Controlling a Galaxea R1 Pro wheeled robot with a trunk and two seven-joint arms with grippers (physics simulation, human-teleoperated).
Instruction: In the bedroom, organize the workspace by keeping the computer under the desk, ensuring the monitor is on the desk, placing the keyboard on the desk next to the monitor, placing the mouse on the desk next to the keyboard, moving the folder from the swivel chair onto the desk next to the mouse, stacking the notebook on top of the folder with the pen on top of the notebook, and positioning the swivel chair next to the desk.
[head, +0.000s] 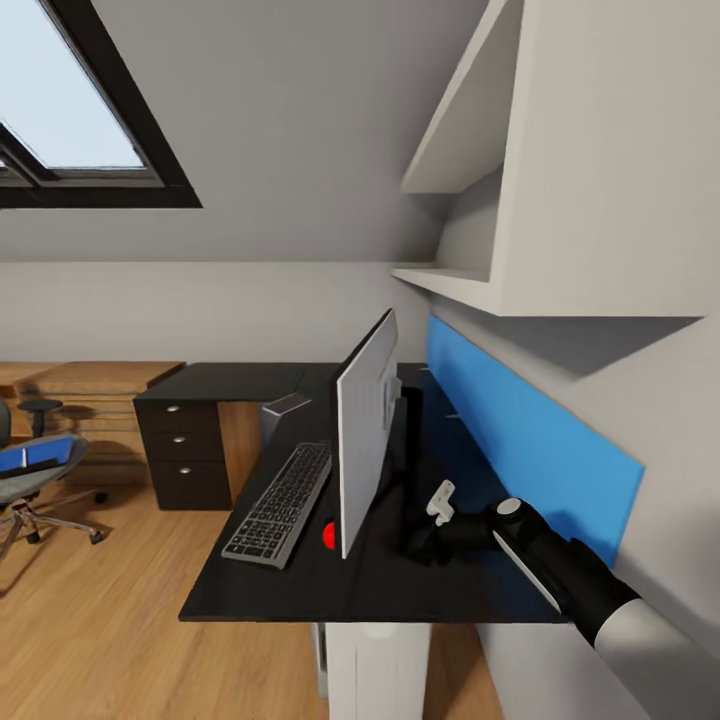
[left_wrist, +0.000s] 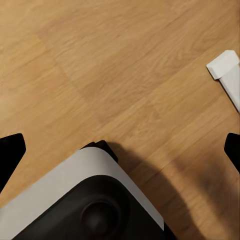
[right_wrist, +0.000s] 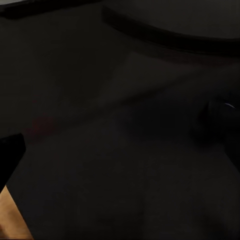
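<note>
Black desk (head: 400, 585) already carries monitor (head: 365, 430) and keyboard (head: 280, 505); your right gripper (head: 425, 545) reaches behind the screen, probably for the mouse, jaw state unreadable.

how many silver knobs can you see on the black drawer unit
3, in a vertical row on the drawer unit under the desk's far left end: top knob, middle knob, bottom knob. Other faces are hidden.

I see a black desk (head: 400, 585), a light-grey-backed monitor (head: 365, 430), dark keys on the silver keyboard (head: 280, 505), and a blue wall panel (head: 520, 430) at two o'clock.
</note>
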